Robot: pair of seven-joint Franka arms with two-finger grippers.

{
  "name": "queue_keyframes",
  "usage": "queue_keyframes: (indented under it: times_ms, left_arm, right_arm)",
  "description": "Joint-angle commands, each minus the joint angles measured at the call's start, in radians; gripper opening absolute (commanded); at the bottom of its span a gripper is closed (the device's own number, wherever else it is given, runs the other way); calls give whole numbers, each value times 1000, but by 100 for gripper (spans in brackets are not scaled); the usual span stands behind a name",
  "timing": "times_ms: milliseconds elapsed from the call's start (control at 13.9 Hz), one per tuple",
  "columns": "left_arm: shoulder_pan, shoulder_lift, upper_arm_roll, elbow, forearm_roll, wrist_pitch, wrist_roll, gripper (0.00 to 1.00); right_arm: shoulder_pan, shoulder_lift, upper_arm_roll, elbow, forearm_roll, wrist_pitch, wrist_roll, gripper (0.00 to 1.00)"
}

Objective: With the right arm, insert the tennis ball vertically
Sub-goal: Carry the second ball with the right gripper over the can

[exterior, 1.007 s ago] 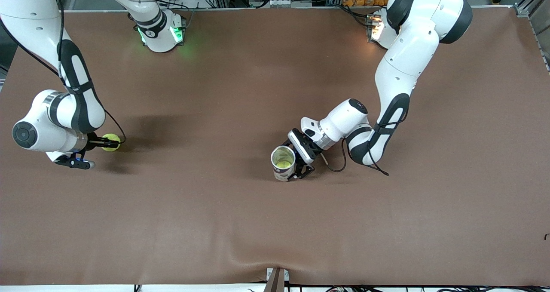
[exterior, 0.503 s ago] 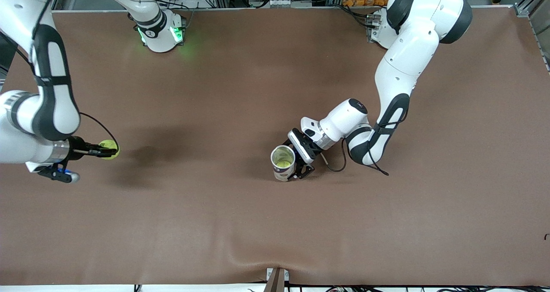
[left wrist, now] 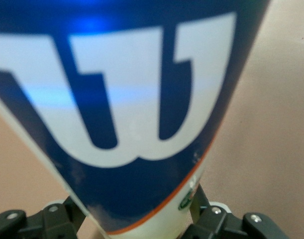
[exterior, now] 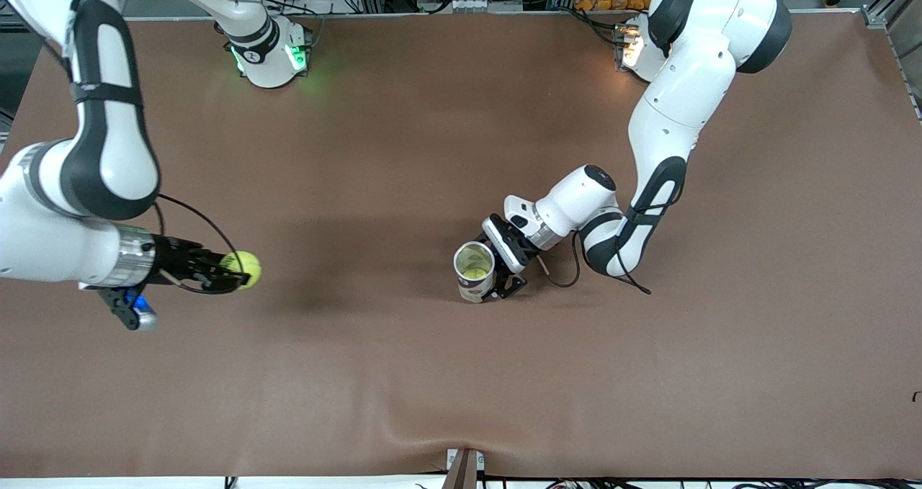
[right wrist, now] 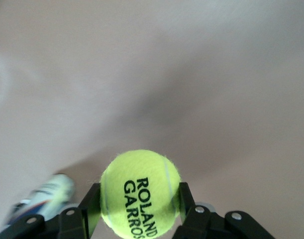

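Observation:
My right gripper (exterior: 241, 273) is shut on a yellow tennis ball (exterior: 245, 266) and holds it in the air over the table toward the right arm's end. In the right wrist view the ball (right wrist: 140, 193) sits clamped between the two black fingers (right wrist: 184, 199). A blue and white can (exterior: 475, 271) stands upright near the table's middle, its open top facing up, with a yellow ball inside. My left gripper (exterior: 504, 276) is shut on the can's side. The can (left wrist: 127, 114) fills the left wrist view.
The brown table (exterior: 461, 374) has a crease at its front edge. The two arm bases (exterior: 270, 53) stand along the table edge farthest from the front camera. The can shows blurred in the right wrist view (right wrist: 40, 196).
My right gripper has risen off the table with the tennis ball and moved toward the can. The left arm and the can have not moved.

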Motion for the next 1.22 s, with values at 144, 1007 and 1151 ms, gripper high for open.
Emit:
queue_keyframes:
  times_ms: [144,1007,1151]
  left_arm:
    - [13,14,-14,7,31,5,-1,85]
    - [227,66,-135,-3,369,3,-1,78]
    - [222,64,-143,-2,363,3,-7,78]
  right_arm:
    - [140,102,-10,225,33,14,406,0]
    - [380,185,91,265,20,325,919,0]
    - [404,187,91,263,19,327,925,0]
